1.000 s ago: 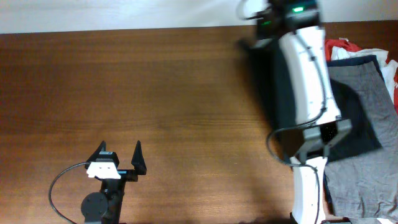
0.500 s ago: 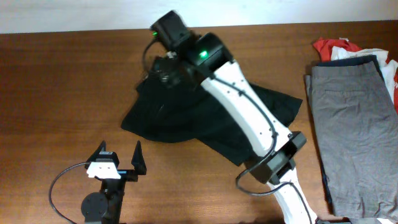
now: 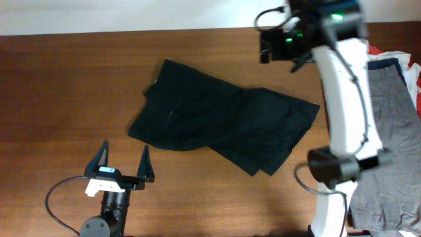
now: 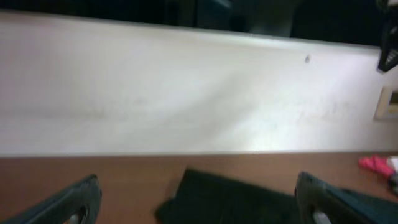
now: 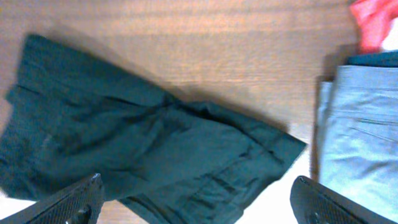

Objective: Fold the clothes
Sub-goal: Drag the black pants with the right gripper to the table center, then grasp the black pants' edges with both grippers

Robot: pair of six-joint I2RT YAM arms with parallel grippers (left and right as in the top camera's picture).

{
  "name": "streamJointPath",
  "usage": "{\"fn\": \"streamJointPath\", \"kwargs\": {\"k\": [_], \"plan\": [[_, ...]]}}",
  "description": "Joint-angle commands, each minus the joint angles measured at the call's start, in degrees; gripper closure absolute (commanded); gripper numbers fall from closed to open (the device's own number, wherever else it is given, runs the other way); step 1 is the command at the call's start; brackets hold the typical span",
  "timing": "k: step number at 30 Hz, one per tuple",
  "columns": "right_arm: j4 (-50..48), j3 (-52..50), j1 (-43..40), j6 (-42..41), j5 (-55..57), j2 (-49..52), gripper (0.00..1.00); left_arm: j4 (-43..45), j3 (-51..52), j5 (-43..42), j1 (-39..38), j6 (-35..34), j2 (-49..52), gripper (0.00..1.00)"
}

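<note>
A dark, nearly black pair of shorts [image 3: 223, 125] lies crumpled and spread across the middle of the table, also seen as the dark garment [image 5: 143, 137] in the right wrist view and as a dark patch [image 4: 236, 202] in the left wrist view. My right gripper [image 3: 276, 41] hovers high above the shorts' far right end, open and empty [image 5: 205, 211]. My left gripper [image 3: 125, 161] stands open just in front of the shorts' near left edge, apart from them, with nothing between its fingers [image 4: 68, 205].
A pile of other clothes sits at the table's right edge: grey shorts [image 3: 395, 131] on top, a red and white piece [image 3: 378, 49] behind them. The right arm [image 3: 342, 112] spans the strip between the dark shorts and this pile.
The right gripper carried the dark shorts from the pile to the table's middle, opened and let them go, then swung back up to the right. The left gripper shifted slightly.
</note>
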State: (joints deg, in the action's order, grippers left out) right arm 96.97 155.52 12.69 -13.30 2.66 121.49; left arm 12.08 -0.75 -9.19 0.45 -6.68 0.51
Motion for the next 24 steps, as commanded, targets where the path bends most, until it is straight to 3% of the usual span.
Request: {"fn": "streamJointPath", "kwargs": {"k": [1,3,5,7,9,12,14,19,24], "plan": [[0.3,0.8,0.0,-0.1,-0.5,-9.1,0.01,2.2,-3.2,-1.7,0.2,-0.1,0.5,0.01],[0.3,0.8,0.0,2.1,-0.5,-11.2,0.01,1.6,-9.4,-1.3,0.2,-0.1,5.7,0.01],[0.3,0.8,0.0,2.1,-0.5,-11.3,0.01,-4.7,-20.6,-1.6,0.2,0.3,17.0,0.01],[0.3,0.8,0.0,2.1,-0.5,-11.3,0.01,-17.9,-36.3,-1.6,0.2,2.9,31.0,0.01],[0.4,0.8,0.0,2.1,-0.8,-11.5,0.01,-38.4,-58.9,-1.6,0.3,11.4,47.9,0.01],[0.4,0.8,0.0,1.8,-0.8,-12.5,0.01,-59.3,-82.8,-1.9,0.3,13.0,65.5,0.01],[0.4,0.8,0.0,0.8,-0.7,-14.2,0.01,-64.4,-89.8,-2.0,0.4,13.0,71.2,0.01],[0.4,-2.9,0.0,0.4,-4.4,-18.9,0.01,-98.3,-114.6,-2.0,7.3,13.0,94.2,0.01],[0.4,-15.9,0.0,0.4,-6.1,-18.9,0.01,-102.7,-115.2,-3.3,7.5,12.4,103.9,0.01]]}}
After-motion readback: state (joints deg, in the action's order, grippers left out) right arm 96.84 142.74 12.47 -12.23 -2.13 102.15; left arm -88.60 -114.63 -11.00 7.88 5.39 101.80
